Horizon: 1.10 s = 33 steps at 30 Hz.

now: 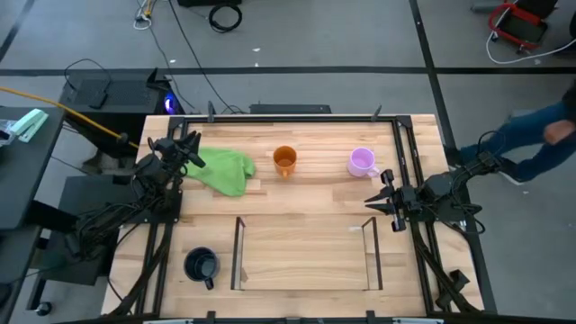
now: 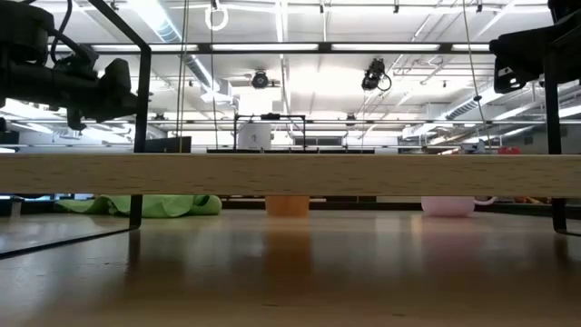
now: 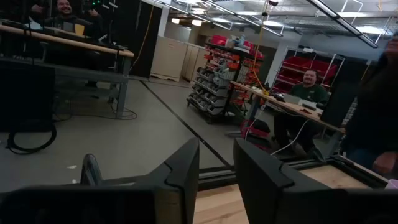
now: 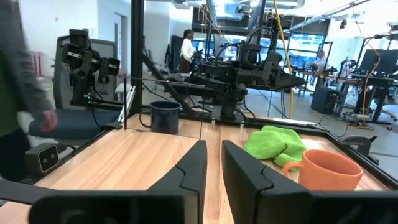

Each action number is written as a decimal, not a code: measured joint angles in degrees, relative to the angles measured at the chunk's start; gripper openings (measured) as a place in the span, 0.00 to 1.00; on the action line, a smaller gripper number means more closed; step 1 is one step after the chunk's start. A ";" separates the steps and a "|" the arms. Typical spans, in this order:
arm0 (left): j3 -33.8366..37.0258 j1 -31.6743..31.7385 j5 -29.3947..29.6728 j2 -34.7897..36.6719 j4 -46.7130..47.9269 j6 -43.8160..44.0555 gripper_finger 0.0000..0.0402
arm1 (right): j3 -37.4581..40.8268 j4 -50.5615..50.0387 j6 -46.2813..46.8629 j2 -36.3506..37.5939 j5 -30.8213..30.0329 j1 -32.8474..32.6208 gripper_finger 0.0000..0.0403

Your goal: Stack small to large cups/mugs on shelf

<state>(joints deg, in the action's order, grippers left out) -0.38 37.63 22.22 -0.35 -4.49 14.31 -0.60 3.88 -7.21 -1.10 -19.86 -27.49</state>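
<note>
The orange mug [image 1: 284,161] and the lilac mug [image 1: 362,162] stand upright on the table's far half. The navy mug [image 1: 201,265] stands at the near left, outside the shelf. The shelf [image 1: 306,270] is a light wood bay at the near middle, between two open upright black frames. My left gripper [image 1: 193,148] is open above the table's far left, beside the green cloth. My right gripper [image 1: 382,193] is open at the right, just near of the lilac mug, touching nothing. The right wrist view shows the orange mug [image 4: 326,169] and the navy mug [image 4: 164,116].
A crumpled green cloth [image 1: 225,169] lies at the far left, next to the orange mug. Black frame rails [image 1: 409,162] run along the table's sides. A person [image 1: 540,144] stands off the table's right edge. Bare wood lies between the mugs and the shelf.
</note>
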 joint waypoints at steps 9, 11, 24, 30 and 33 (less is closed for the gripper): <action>0.02 0.00 0.00 -0.01 0.02 0.03 0.27 | 0.00 0.00 0.01 0.02 -0.02 0.00 0.14; 0.00 -0.01 0.00 -0.01 0.02 -0.01 0.27 | 0.00 0.00 0.01 0.02 -0.02 0.00 0.14; 0.01 0.02 0.00 0.00 0.02 0.03 0.27 | 0.00 0.00 0.00 0.02 0.00 -0.01 0.14; 0.02 0.02 0.02 -0.02 0.00 -0.01 0.27 | 0.00 0.11 0.01 0.02 -2.78 -0.02 0.14; 0.01 0.01 0.00 0.01 -0.01 0.01 0.27 | 0.00 0.38 0.05 0.00 -3.22 -0.02 0.14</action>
<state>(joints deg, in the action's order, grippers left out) -0.37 37.65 22.22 -0.34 -4.49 14.33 -0.60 4.26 -7.16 -1.10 -23.08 -27.51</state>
